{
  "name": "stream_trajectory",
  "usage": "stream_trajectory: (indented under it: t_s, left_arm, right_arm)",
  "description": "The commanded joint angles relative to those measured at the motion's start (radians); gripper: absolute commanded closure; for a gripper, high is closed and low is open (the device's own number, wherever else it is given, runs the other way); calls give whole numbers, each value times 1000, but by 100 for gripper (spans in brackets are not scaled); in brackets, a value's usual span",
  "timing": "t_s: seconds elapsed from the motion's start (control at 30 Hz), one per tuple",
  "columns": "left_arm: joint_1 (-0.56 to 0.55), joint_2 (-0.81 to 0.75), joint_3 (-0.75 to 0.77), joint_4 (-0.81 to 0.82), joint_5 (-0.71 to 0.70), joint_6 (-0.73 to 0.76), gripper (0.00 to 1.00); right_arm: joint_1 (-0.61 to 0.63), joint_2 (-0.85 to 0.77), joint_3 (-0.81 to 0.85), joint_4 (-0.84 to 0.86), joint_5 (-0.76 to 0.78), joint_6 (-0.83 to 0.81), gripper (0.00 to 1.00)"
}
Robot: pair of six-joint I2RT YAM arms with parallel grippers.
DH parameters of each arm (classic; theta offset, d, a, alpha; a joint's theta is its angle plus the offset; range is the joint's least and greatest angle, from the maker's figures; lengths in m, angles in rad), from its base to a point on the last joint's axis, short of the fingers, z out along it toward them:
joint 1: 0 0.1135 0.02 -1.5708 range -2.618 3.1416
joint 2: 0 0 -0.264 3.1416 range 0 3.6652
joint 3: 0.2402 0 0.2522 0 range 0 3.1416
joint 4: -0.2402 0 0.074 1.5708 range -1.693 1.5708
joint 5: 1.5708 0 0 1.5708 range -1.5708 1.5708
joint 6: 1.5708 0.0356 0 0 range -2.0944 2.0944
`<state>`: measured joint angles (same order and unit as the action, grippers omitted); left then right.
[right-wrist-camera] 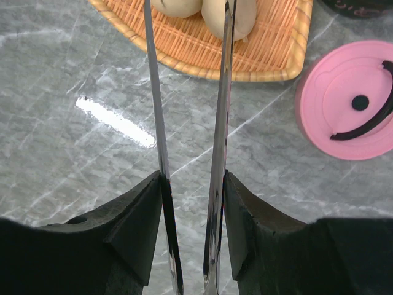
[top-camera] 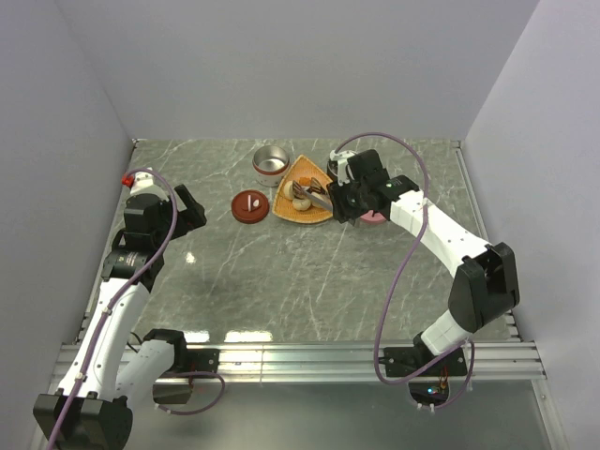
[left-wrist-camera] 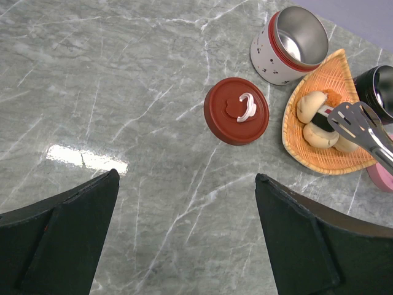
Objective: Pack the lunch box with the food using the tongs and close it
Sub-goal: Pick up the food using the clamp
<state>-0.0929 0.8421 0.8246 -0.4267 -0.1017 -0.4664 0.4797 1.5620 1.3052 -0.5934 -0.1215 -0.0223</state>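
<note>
food: pale beige round lumps (left-wrist-camera: 311,106), a white rice roll with a black band (left-wrist-camera: 322,117) and an orange piece (left-wrist-camera: 334,97), all bunched on the orange woven fan-shaped tray (left-wrist-camera: 331,74)
tray: near the tabletop's far edge, about mid-width
tongs: slim silver-grey metal tongs (left-wrist-camera: 359,126), arms apart, slotted tips over the food; contact with a piece can't be told
right gripper (right-wrist-camera: 192,178): clamped on the tongs' two arms, one black finger pressing each from outside, at the tray's right corner
lunch box: white cylindrical steel-lined container with a red rim (left-wrist-camera: 270,52), open, upright, just beside the tray's far-left edge
lid: round dark-red lid with a white loop handle (left-wrist-camera: 236,110), flat on the grey marbled tabletop (top-camera: 281,272), left of the tray
pink lid: round, black handle (right-wrist-camera: 347,101), flat, just right of the tray
left gripper (left-wrist-camera: 187,178): jaws wide apart, holding nothing, near the left edge
</note>
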Motion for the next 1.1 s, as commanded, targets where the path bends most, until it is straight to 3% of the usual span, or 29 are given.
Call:
stream_trajectory:
  t_s: [0.0,0.43,0.8,1.07]
  left_arm:
    - [5,-1,1,26,8,-11,0]
    - [5,-8,-5,31,10,-9,1]
    - [5,-21,-15,26,4,-11,0]
    - [5,-15,-15,42,16,-12,0]
  right_arm:
    - [8,26,61,-22,6,-65,50]
    - [14,70,158,-86,75,-125,51]
    - [20,115,210,-112,34,-131,52]
    - [33,107,215,-118,22,-139,62]
